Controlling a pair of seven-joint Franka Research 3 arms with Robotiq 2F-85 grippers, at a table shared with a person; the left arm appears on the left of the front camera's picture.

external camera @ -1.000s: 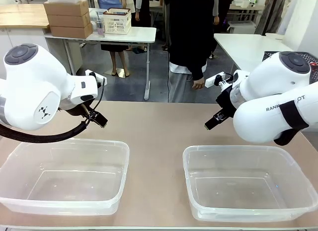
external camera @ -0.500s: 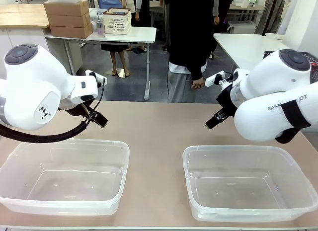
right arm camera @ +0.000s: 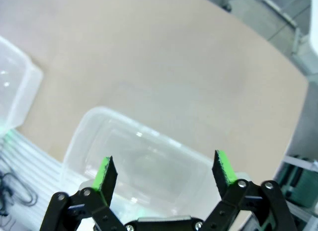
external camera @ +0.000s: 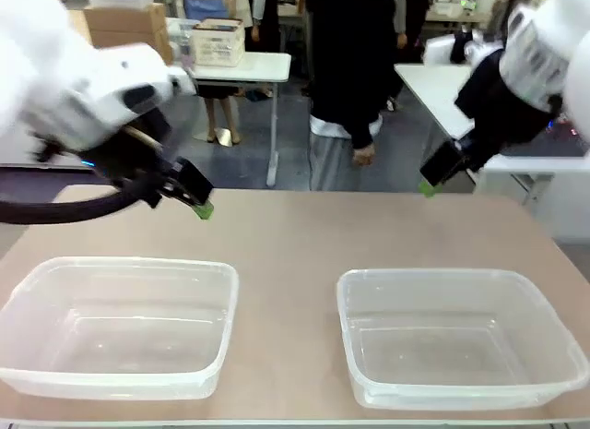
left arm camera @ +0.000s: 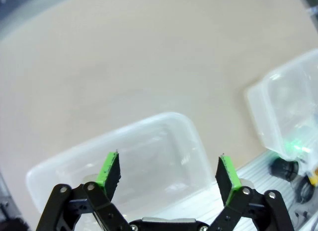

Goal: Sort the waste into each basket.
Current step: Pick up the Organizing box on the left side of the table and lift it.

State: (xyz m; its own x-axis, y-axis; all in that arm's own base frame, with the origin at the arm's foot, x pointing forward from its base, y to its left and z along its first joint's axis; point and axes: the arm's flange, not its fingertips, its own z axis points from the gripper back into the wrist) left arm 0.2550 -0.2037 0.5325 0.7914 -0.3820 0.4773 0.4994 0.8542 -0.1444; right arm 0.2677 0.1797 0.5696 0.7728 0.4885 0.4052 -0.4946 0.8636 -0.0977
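Observation:
Two clear plastic baskets stand empty on the tan table, the left basket [external camera: 120, 268] and the right basket [external camera: 433, 277]. No waste is in view. My left gripper [external camera: 195, 204] hangs open above the table behind the left basket. In the left wrist view, the left gripper [left arm camera: 169, 166] looks down on the left basket [left arm camera: 169, 117], with the right basket [left arm camera: 278, 107] off to the side. My right gripper [external camera: 433, 180] is raised and open behind the right basket. The right wrist view has the right gripper [right arm camera: 164, 166] above the right basket [right arm camera: 124, 114]. Nothing sits between either pair of fingers.
A person in dark clothes [external camera: 350, 69] stands at the far side with a hand [external camera: 366, 155] hanging down. White tables [external camera: 230, 67] with boxes and a crate stand behind. Bare table top [external camera: 304, 226] lies between and behind the baskets.
Both arms have swung upward: the left gripper rose, and the right gripper rose and moved right. Both jaws stayed open.

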